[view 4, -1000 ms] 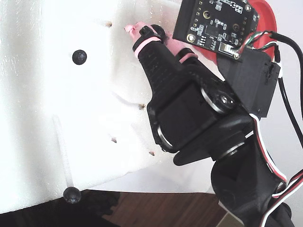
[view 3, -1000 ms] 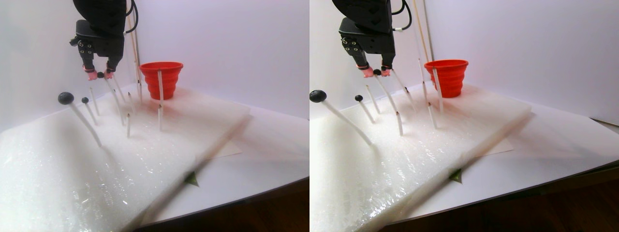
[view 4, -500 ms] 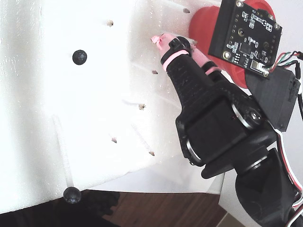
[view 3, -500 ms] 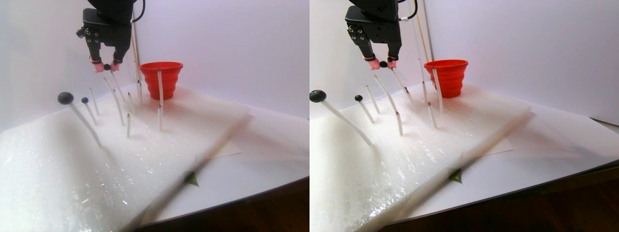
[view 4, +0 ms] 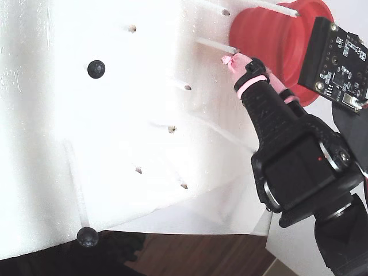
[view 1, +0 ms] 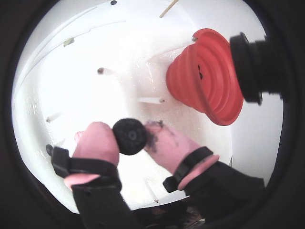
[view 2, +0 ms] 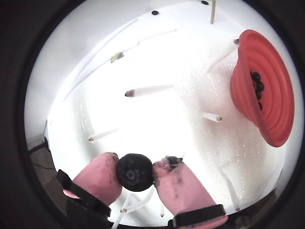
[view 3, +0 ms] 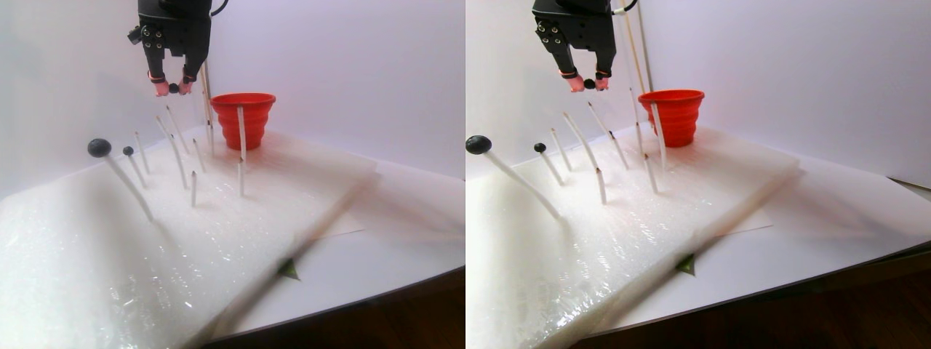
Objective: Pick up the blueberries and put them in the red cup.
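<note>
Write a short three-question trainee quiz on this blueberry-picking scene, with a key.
1. True or false: the gripper is empty.
2. Where do blueberries already lie? A) on the foam pad B) in the red cup C) on the table edge
3. In the stereo pair view, how many blueberries sit on white sticks?

Key:
1. False. It pinches a blueberry between its pink fingertips.
2. B.
3. Two: a near one and a smaller-looking one behind it.

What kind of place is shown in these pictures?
Probably a hobby robotics test bench: a white foam pad stuck with bare sticks, a red cup, and a pincer holding a blueberry.
</note>
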Robot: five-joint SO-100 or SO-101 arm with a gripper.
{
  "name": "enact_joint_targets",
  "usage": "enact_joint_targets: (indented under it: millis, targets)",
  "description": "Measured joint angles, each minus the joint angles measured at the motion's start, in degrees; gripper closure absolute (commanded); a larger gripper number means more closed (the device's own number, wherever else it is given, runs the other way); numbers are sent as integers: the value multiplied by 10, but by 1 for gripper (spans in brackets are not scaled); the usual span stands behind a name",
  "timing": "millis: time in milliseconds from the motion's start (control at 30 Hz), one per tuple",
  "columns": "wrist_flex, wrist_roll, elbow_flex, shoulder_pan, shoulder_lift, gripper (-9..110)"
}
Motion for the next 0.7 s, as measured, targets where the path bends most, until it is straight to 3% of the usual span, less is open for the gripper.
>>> enact_joint_targets:
  millis: [700]
  targets:
    - [9,-23,0,66,2,90]
